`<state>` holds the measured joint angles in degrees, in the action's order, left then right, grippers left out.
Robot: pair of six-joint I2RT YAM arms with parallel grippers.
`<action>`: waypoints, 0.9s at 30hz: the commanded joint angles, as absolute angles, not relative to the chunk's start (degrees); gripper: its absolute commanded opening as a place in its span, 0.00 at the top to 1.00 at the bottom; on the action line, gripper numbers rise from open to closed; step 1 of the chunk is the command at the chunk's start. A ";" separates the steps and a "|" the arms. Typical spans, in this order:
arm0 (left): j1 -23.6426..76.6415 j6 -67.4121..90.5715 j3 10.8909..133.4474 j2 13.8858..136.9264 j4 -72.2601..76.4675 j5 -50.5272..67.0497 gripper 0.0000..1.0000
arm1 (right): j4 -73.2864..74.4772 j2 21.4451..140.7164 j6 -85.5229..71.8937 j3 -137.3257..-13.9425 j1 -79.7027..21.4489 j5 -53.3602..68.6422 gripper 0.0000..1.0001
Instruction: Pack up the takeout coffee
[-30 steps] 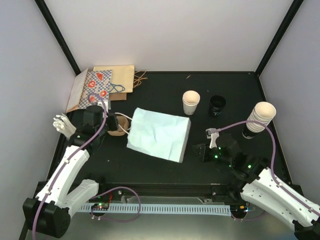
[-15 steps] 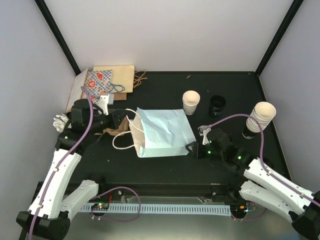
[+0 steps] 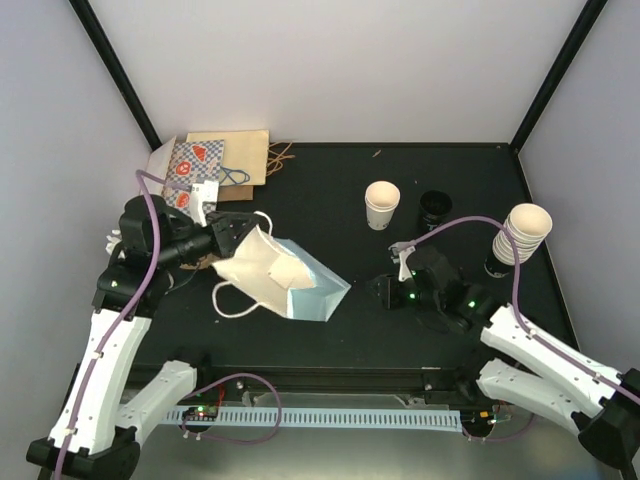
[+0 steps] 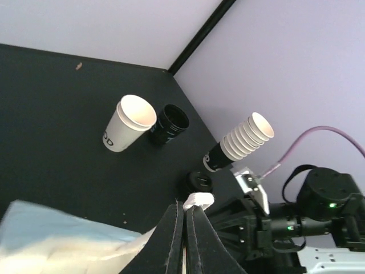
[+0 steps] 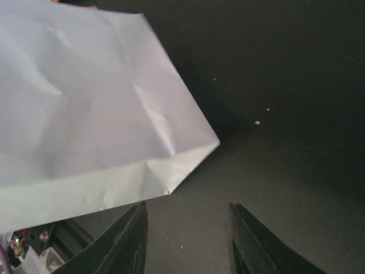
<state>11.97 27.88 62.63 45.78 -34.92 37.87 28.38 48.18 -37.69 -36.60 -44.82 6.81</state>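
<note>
The light blue paper bag [image 3: 318, 296] hangs tilted at the left-centre of the table, its cream inside facing up and left. My left gripper [image 3: 232, 236] is shut on the bag's white handle [image 4: 201, 200], seen pinched between the jaws in the left wrist view, with the bag [image 4: 51, 231] below. Two nested takeout coffee cups [image 3: 382, 205], cream-white with no lid on them, stand at the back middle [image 4: 128, 123]. My right gripper [image 3: 385, 291] is open just right of the bag's lower corner [image 5: 171, 148], with nothing between its fingers [image 5: 136, 228].
A black stack [image 3: 434, 210] stands right of the cups. A tall stack of white cups [image 3: 522, 234] on a black base is at the far right. Flat brown and patterned bags [image 3: 215, 160] lie at the back left corner.
The left gripper has lifted the bag by its handle and drawn it left, turning it from flat to tilted with its mouth showing. The right gripper has opened and shifted slightly left.
</note>
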 commanded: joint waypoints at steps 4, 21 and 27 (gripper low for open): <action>12.88 32.95 66.38 47.76 -31.12 44.11 0.98 | 23.65 53.21 -36.81 -37.62 -44.71 10.70 0.60; 15.12 35.50 68.68 54.93 -25.33 44.92 0.99 | 19.05 63.13 -35.65 -39.05 -46.86 16.65 0.60; 15.12 35.23 71.37 60.47 -23.19 43.77 0.98 | 20.39 61.44 -34.94 -39.42 -47.90 15.78 0.60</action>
